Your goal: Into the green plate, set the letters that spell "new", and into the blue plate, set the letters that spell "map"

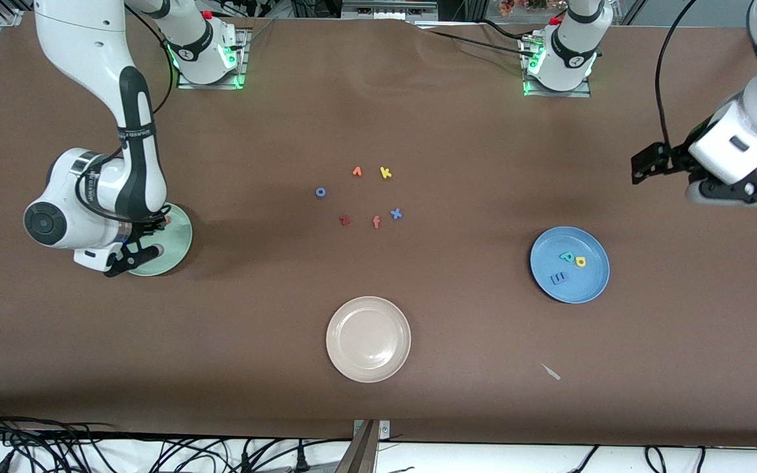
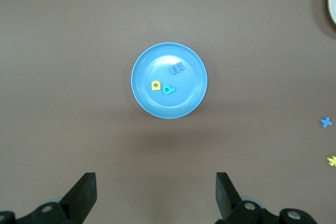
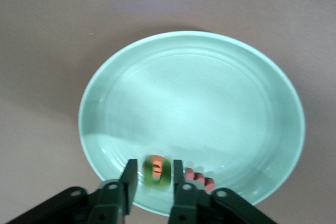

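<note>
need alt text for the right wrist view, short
The right gripper hangs just over the green plate, with a blurred green letter and an orange one between its fingers. A red-pink letter lies in the plate beside them.

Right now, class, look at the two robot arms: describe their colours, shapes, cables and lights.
Both arms are glossy white with rounded segments and black bands at the joints. Black cables run along each arm. Green lights glow at both bases, which sit on metal plates. The right gripper and left gripper have black two-finger hands; the left gripper's fingers are flat, tapered blades.
</note>
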Controlling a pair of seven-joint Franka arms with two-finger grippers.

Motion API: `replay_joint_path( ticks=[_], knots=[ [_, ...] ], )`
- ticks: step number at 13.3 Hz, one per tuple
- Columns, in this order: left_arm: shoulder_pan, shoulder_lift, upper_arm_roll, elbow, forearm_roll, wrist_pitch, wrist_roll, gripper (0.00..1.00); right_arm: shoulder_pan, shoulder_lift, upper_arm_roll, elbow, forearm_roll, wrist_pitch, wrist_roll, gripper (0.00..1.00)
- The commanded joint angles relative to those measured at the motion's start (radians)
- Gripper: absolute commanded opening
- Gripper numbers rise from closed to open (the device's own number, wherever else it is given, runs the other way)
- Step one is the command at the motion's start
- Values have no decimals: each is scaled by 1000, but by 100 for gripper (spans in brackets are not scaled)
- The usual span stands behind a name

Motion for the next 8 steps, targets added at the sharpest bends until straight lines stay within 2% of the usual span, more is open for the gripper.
replay_joint_path(
  ticks=[1, 6, 8],
  knots=[
    [-8, -58, 13, -61, -23, 10, 2, 100, 55, -10, -6, 43, -8, -40, 70, 100],
    [22, -54, 14, -51, -28, -11, 8, 100, 122, -13, -6, 234, -10, -330, 335, 100],
    [25, -52, 14, -45, -28, -8, 11, 100, 158, -13, -10, 273, -10, -407, 424, 100]
  ],
)
